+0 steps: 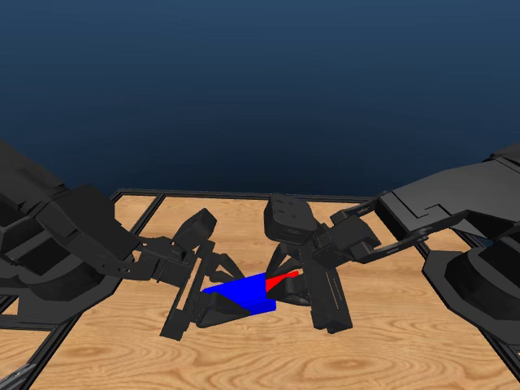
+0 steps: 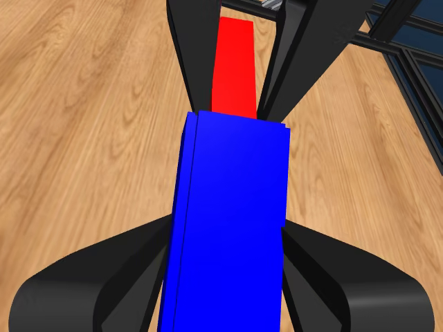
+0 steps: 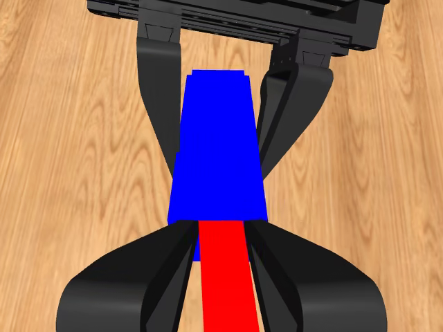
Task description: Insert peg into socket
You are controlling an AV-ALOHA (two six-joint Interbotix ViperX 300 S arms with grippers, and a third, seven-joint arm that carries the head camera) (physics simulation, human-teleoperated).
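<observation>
In the head view, the left gripper (image 1: pixel 213 294) is clenched around the socket (image 1: pixel 242 294) and the right gripper (image 1: pixel 302 284) is clenched around the peg (image 1: pixel 282 279), both held above the table (image 1: pixel 390 349) near its middle. The peg's left end meets the socket's right mouth, so insertion seems begun but unfinished (much red still shows). The long axes run left to right, roughly in line.

In the left wrist view, the socket (image 2: pixel 228 228) sits between the jaws, and the peg (image 2: pixel 233 69) disappears into its far end.

In the right wrist view, the peg (image 3: pixel 225 273) points straight into the socket (image 3: pixel 220 152); what remains, I judge, is pushing deeper.
</observation>
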